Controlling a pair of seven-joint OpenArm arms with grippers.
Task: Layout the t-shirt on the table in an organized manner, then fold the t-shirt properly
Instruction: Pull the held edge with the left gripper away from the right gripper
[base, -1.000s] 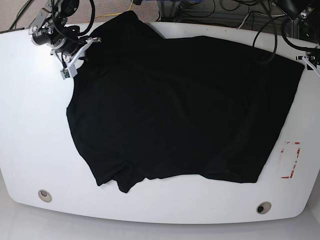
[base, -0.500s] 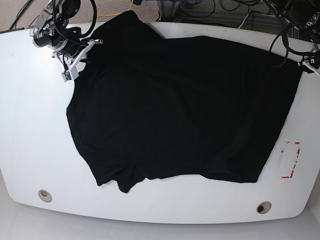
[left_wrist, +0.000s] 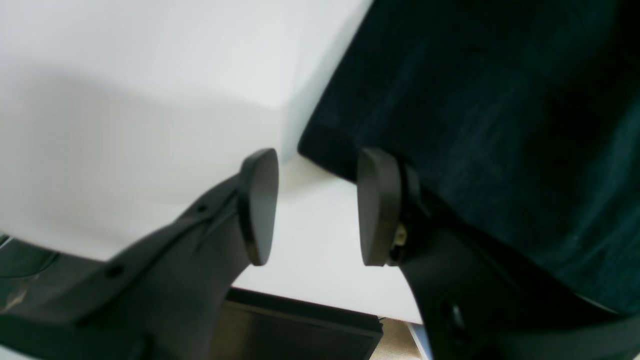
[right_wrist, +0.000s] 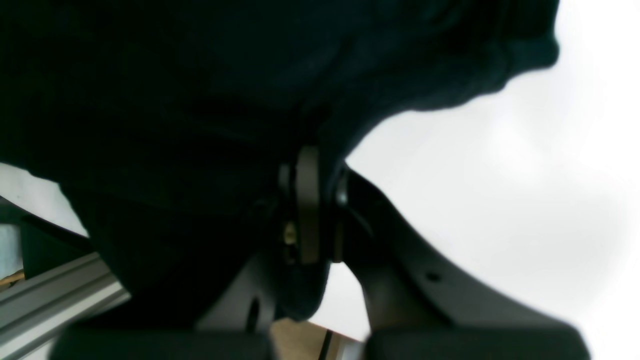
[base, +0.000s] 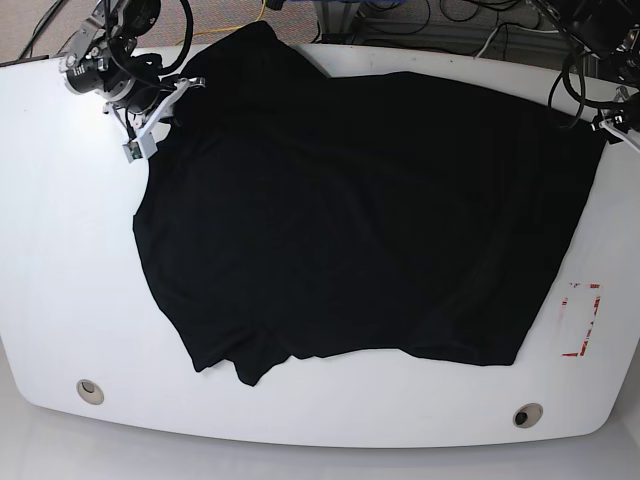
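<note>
Barely anything has shifted: the left gripper (left_wrist: 310, 207) (jaws apart, empty) has edged back at the far corner of the glossy white table (base: 60, 250). The plain black fabric t-shirt (base: 360, 215) lies spread across it. The right gripper (right_wrist: 320, 210) pinches its blurred edge.

The t-shirt (base: 350, 210) lay spread across the tabletop (base: 60, 260), its far corner seemingly overhanging the back edge, tape marks (base: 582, 318) beside its right hem.
</note>
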